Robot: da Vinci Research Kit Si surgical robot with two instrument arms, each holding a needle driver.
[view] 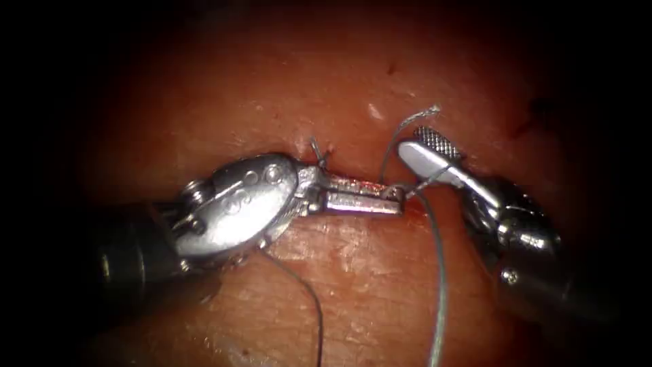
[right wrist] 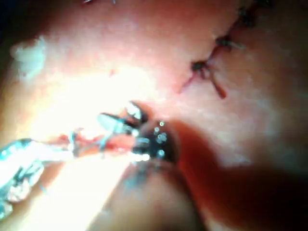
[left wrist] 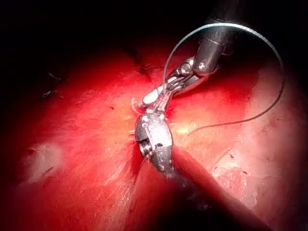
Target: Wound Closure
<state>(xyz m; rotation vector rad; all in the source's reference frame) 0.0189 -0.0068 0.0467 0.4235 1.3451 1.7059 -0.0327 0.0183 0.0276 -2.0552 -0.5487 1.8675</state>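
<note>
While the left tool (view: 394, 197) clamps the thread (view: 440, 272) over the cut (view: 353, 183), the right tool (view: 424, 146) gapes empty; no needle seen; tension could tear tissue (view: 380, 292).

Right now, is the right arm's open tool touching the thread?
Touching. In the endoscope view the thread crosses the lower jaw of the right end effector, lying against the metal.

Three cameras trained on one stretch of tissue (view: 353, 272) at the suturing bench.

The endoscope looks down from above and in front, close over the cut, the left tool (view: 397, 198) entering opposite the right tool (view: 424, 146). Each wrist camera sights along its own shaft from very near. All three views share the spot where the two tools' tips meet.
</note>
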